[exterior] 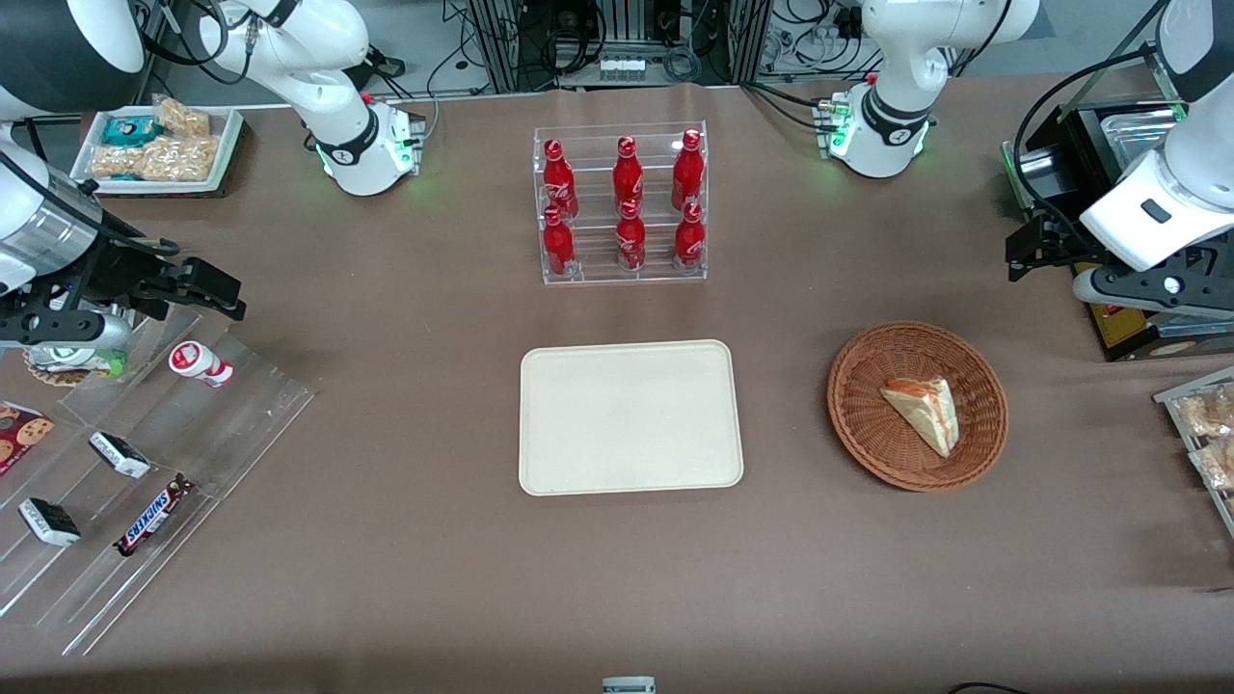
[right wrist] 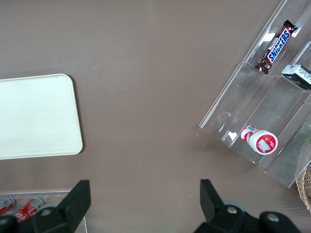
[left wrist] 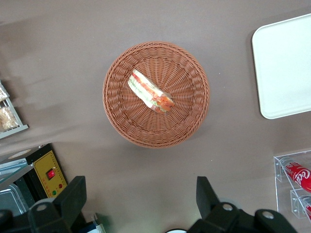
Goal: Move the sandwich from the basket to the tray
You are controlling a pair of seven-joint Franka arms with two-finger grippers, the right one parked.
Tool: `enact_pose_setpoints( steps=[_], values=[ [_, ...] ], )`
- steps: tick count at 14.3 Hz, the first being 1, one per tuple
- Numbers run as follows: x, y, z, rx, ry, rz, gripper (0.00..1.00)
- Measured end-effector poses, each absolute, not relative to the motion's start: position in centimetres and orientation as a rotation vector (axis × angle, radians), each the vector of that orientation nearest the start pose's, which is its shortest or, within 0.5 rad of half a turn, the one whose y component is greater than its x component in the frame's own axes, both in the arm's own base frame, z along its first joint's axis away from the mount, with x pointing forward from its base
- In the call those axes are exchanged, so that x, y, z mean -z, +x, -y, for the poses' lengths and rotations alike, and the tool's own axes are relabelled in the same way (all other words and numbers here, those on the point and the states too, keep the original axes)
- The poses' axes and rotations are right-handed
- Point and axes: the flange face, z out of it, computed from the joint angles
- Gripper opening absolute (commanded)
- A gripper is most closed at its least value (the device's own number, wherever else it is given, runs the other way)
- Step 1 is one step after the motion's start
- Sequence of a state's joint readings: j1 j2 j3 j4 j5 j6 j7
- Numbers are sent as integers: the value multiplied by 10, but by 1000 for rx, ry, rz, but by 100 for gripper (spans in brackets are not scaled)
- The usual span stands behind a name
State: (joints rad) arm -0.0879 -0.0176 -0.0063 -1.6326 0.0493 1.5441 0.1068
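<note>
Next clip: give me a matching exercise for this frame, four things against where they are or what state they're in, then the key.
Things:
1. sandwich
2. tray
3. gripper
4. cola bottles

Places or states:
A. in a clear rack, farther from the front camera than the tray
B. lying in the basket
C. bare, between basket and snack racks
D. jaws open, raised above the table beside the basket

Pairs: 1-B, 2-C, 3-D, 4-A

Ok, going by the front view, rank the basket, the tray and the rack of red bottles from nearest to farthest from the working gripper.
The open gripper hangs at the working arm's end.
1. Basket, nearer the front camera than the gripper.
2. Rack of red bottles, mid-table.
3. Tray, beside the basket, toward the parked arm; its middle lies slightly farther than the rack's.
</note>
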Motion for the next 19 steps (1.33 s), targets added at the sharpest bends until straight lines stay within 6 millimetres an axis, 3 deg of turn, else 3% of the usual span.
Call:
enact_pose_setpoints(
  steps=[9,12,14,17,19],
  values=[
    [-595,536,45,-215,-3070,-308,100],
    [-576,543,41,-265,-3068,-296,100],
    [-544,555,39,-283,-3068,-291,100],
    [-472,570,38,-235,-3073,-263,100],
    [-425,568,38,-191,-3080,-186,100]
  ],
)
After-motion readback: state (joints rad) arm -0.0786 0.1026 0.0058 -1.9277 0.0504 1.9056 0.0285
